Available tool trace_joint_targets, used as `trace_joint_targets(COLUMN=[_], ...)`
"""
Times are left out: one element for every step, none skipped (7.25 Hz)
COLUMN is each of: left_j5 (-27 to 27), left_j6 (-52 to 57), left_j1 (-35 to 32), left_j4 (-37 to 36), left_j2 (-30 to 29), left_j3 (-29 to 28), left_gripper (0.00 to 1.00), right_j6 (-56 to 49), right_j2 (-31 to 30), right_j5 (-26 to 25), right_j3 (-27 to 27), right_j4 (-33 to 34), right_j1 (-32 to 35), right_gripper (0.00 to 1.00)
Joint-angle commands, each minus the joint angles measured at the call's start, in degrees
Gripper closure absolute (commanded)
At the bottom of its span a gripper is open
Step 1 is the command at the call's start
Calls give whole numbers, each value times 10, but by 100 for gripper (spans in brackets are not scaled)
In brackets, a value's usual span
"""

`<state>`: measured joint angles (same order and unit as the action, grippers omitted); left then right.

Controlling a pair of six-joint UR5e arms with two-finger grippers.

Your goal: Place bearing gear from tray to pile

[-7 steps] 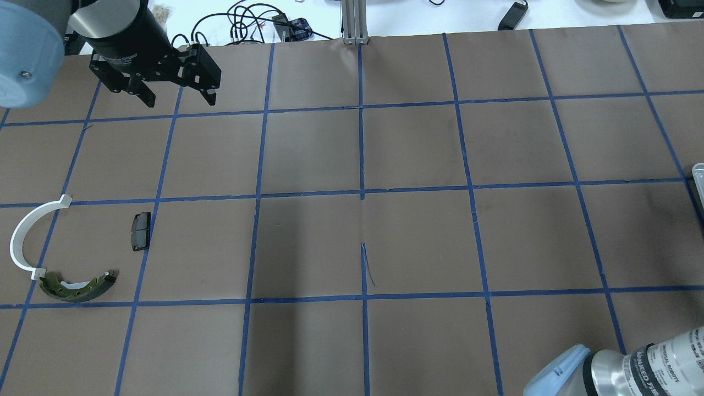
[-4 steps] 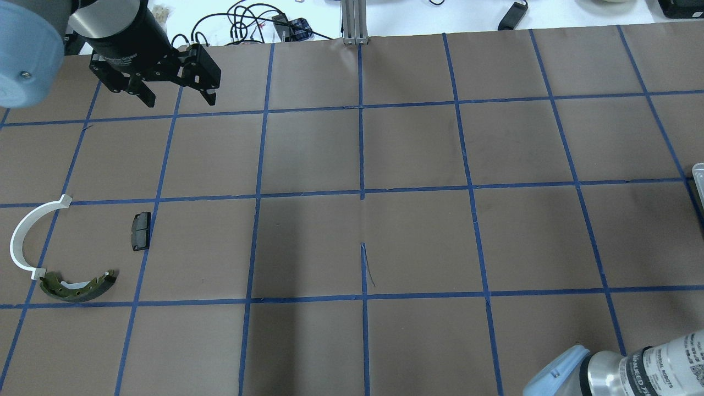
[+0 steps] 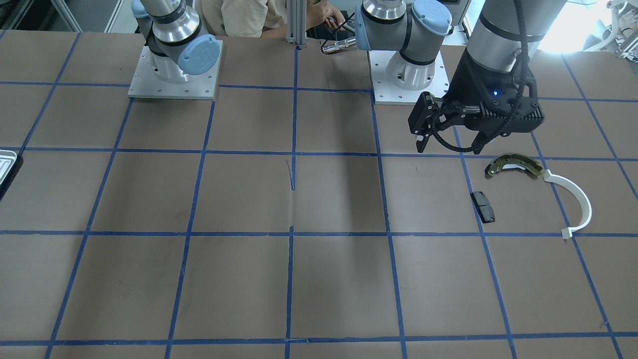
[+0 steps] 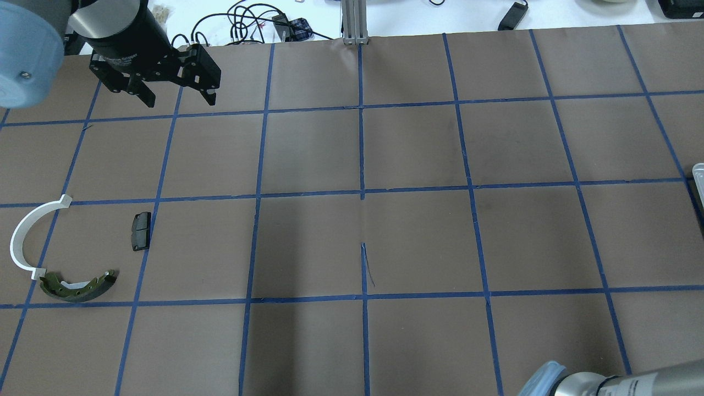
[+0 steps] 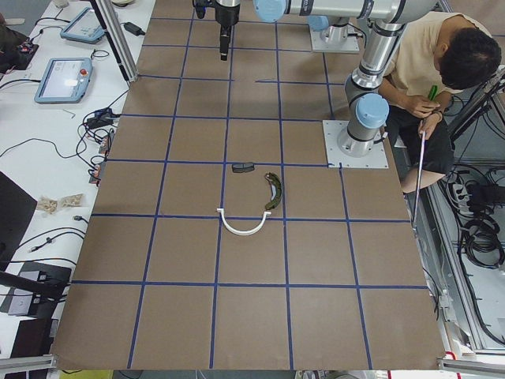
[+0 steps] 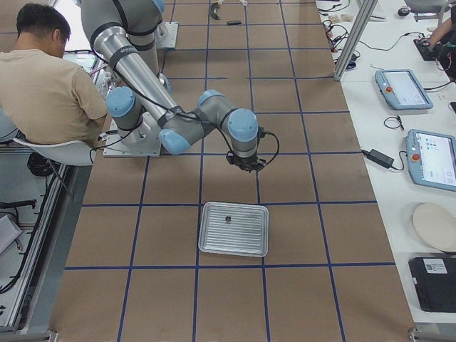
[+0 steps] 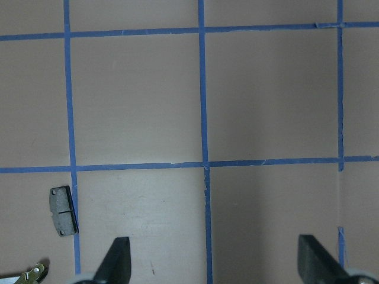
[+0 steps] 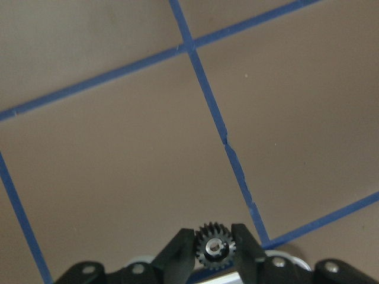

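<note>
Black and finely toothed, the bearing gear (image 8: pixel 214 247) sits flat between the 2 fingers of the right gripper (image 8: pixel 214 238), which is closed on its rim, so it is already out of the tray (image 6: pixel 246 234) and held in the air over the brown paper table (image 4: pixel 418 148). In the right-side view that gripper hangs just past the tray's far edge, and a small dark part (image 6: pixel 226 218), too small to identify, lies inside the tray. The step in hand looks like the carry, with pickup done and placement not yet begun. The pile (image 3: pixel 513 165) lies well apart, at the opposite end of the table on the robot's left: an olive brake shoe (image 4: pixel 80 287), a white plastic arc (image 4: pixel 19 236) touching its end, and a black pad (image 4: pixel 140 231) near them. The left gripper (image 4: pixel 180 102) hovers beyond the pile with its fingers spread wide and nothing between them. The next move probably calls for a long, level traverse along the table with a firm grip, since the thin gear could twist between the pads; if the right arm cannot reach that far, a pass to the waiting left gripper may be needed.
</note>
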<state>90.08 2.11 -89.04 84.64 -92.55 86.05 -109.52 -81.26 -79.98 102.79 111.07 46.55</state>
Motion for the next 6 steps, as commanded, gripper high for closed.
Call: trace_joint_targets(left_j5=[0, 0, 0, 0, 0, 0], left_j6=[0, 0, 0, 0, 0, 0], left_j1=[0, 0, 0, 0, 0, 0], left_j4=[0, 0, 0, 0, 0, 0], left_j2=[0, 0, 1, 0, 1, 1], left_j3=[0, 0, 0, 0, 0, 0], left_gripper=[0, 0, 0, 0, 0, 0], right_j6=[250, 387, 516, 660, 783, 935], right_j2=[-43, -44, -40, -23, -1, 33], right_j5=[3, 2, 2, 2, 2, 2], right_j3=[28, 28, 28, 29, 29, 28], right_j4=[-8, -3, 0, 9, 44, 99], right_j1=[126, 200, 275, 341, 413, 481], right_gripper=[92, 92, 93, 95, 96, 97])
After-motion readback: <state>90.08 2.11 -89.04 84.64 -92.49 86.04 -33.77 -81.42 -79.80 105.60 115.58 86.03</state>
